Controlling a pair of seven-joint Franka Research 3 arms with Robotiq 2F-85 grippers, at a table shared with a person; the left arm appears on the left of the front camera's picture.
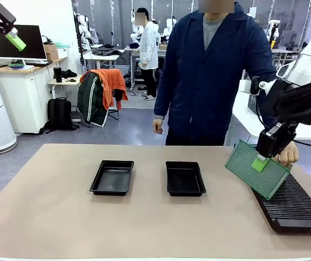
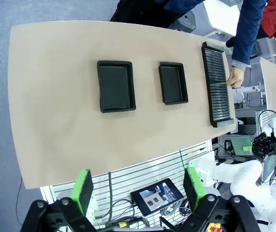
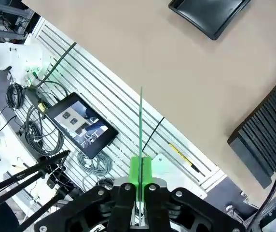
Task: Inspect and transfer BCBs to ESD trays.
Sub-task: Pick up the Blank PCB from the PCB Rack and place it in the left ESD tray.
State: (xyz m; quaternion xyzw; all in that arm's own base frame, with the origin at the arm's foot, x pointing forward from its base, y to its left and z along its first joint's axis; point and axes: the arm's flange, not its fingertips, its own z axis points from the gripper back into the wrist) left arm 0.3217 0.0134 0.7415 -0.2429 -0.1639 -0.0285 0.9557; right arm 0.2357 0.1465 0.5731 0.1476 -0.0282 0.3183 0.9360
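At the table's (image 1: pixel 47 217) near right edge lies a black slotted rack (image 1: pixel 294 204). Well above and off its near end, the right gripper (image 1: pixel 261 162) pinches a tilted green BCB (image 1: pixel 242 163) by one edge. Two empty ESD trays (image 1: pixel 112 177) sit mid-table. The left gripper (image 2: pixel 138 186) hangs wide open, high over the table. A person's hand (image 1: pixel 288 154) rests by the rack's right side. Held so thinly, the board might twist loose or strike that hand.

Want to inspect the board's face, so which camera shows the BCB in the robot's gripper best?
The front view: the BCB is held tilted in the right gripper, its perforated face toward the camera. The right wrist view gives it edge-on, a thin green line. The left wrist view looks down on the trays and rack.
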